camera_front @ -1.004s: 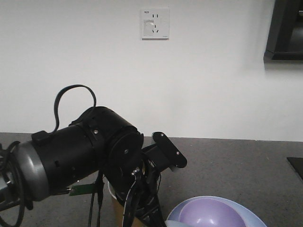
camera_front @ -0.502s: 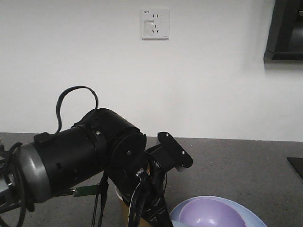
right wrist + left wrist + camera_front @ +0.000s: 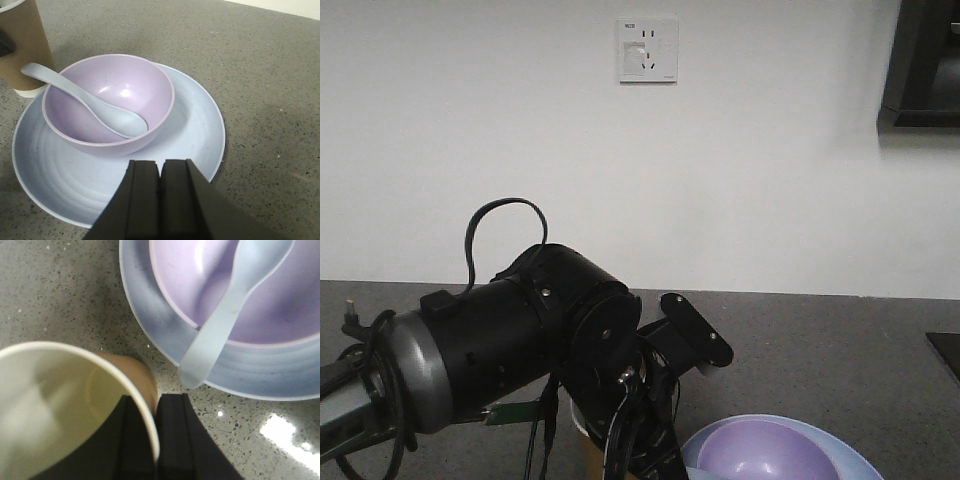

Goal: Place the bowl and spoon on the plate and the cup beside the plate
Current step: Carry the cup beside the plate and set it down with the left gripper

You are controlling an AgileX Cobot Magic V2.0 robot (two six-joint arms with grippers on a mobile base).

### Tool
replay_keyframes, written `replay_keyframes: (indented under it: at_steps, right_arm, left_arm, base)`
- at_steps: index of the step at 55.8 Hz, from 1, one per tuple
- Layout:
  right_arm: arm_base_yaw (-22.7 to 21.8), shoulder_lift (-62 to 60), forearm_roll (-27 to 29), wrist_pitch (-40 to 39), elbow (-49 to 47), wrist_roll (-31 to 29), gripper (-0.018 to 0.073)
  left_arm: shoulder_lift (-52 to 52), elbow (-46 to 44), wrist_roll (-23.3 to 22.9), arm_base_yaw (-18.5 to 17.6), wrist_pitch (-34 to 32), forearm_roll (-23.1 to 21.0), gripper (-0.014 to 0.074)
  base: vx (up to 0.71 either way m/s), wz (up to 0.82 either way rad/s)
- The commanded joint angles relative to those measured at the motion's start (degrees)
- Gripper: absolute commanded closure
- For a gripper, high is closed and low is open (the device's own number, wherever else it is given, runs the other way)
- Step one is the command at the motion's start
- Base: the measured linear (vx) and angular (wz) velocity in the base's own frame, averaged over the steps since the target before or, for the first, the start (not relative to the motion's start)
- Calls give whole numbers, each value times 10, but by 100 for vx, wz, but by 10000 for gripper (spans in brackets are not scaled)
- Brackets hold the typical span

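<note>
The bowl [image 3: 109, 102] sits inside the plate [image 3: 195, 130] on the speckled grey counter [image 3: 260, 60]; the spoon [image 3: 85, 102] lies in the bowl, its scoop down on the bottom and its handle leaning up over the rim toward the cup [image 3: 22, 47]; the cup stands upright just beside the plate's edge, its base on the counter.

From the left wrist, the left gripper [image 3: 155, 440] pinches the cup's wall [image 3: 75, 400]; one black finger [image 3: 131, 440] sits inside the white rim and the other [image 3: 175, 435] presses against the brown outside; the spoon handle's tip [image 3: 192, 375] overhangs the plate rim near the cup.

The right gripper [image 3: 160, 200] hangs above the near edge of the plate with its two fingers pressed together, holding nothing.

In the front view the left arm [image 3: 510, 345] reaches low over the counter; a wall socket [image 3: 647, 48] sits on the white wall behind.
</note>
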Motion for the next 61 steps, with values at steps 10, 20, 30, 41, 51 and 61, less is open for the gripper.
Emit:
replay_keyframes:
  at_steps: [10,20,30,41,51,61]
  right_arm:
    - [0,0,8,-38,-16,-1,568]
    - [0,0,8,-39,-16,-1,568]
    - [0,0,8,-40,-16,-1,568]
    - [0,0,8,-40,-16,-2,568]
    - [0,0,4,-39,-16,-2,568]
    - [0,0,4,-35,-16,-2,568]
  left_arm:
    - [-27,-19,-5,-3,-10,-2,247]
    - [-30,-19,-4,-3,-14,5,113]
    - [-45,-20,-4,-3,-18,31,97]
    - [-71,-20,-3,-3,-27,33,101]
    - [-125,-20,1,-3,-46,33,167]
    - [-198,-19,1,-3,-62,32,440]
  base:
    - [0,0]
    - [0,0]
    - [0,0]
    - [0,0]
    - [0,0]
    - [0,0]
